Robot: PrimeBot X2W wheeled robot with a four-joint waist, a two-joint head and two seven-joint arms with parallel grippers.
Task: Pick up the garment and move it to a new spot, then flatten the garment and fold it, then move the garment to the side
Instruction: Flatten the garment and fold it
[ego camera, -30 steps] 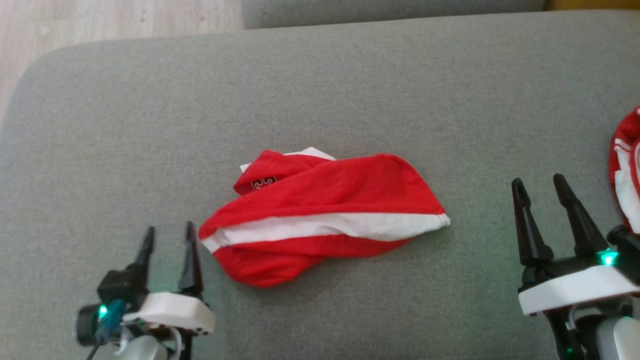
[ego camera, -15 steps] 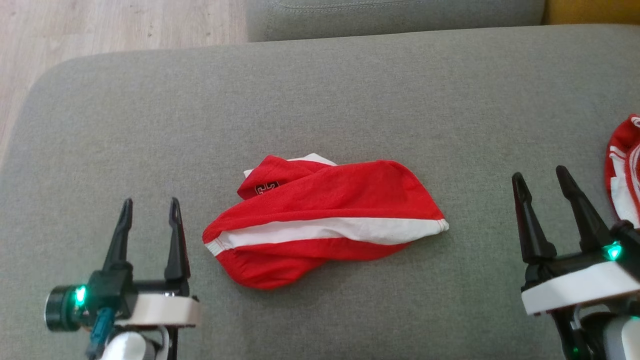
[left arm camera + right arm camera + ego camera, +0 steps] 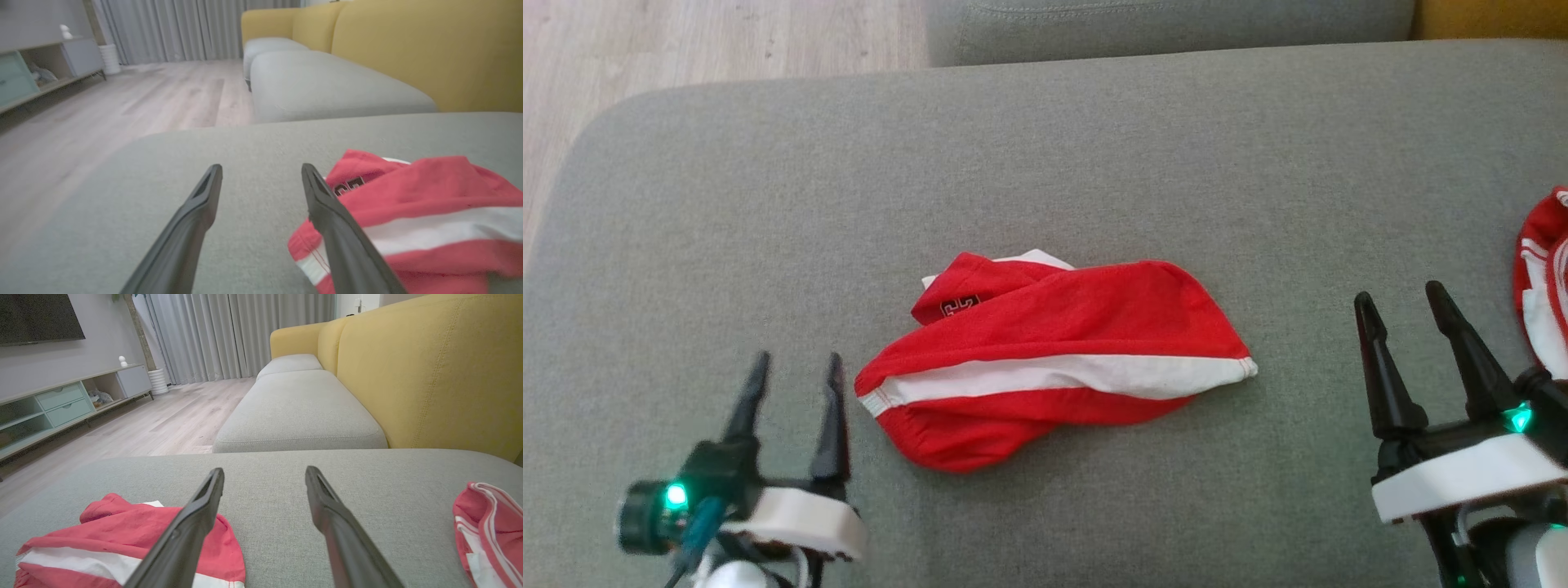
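Note:
A red garment point(image 3: 1045, 351) with a white stripe lies folded in a loose bundle in the middle of the grey cushion point(image 3: 1045, 163). It also shows at the lower right of the left wrist view point(image 3: 421, 212) and the lower left of the right wrist view point(image 3: 122, 543). My left gripper point(image 3: 796, 367) stands open just left of the garment's left end, not touching it, nothing between its fingers. My right gripper point(image 3: 1401, 298) stands open well to the right of the garment, also empty.
A second red and white piece of clothing point(image 3: 1547, 286) lies at the cushion's right edge, close to my right gripper. Wooden floor point(image 3: 686, 41) lies beyond the cushion's far left corner. Another grey seat point(image 3: 298, 408) and a yellow sofa back point(image 3: 429, 367) stand beyond.
My left gripper has risen a little, staying close to the garment's left end. The right gripper and the garment hold still.

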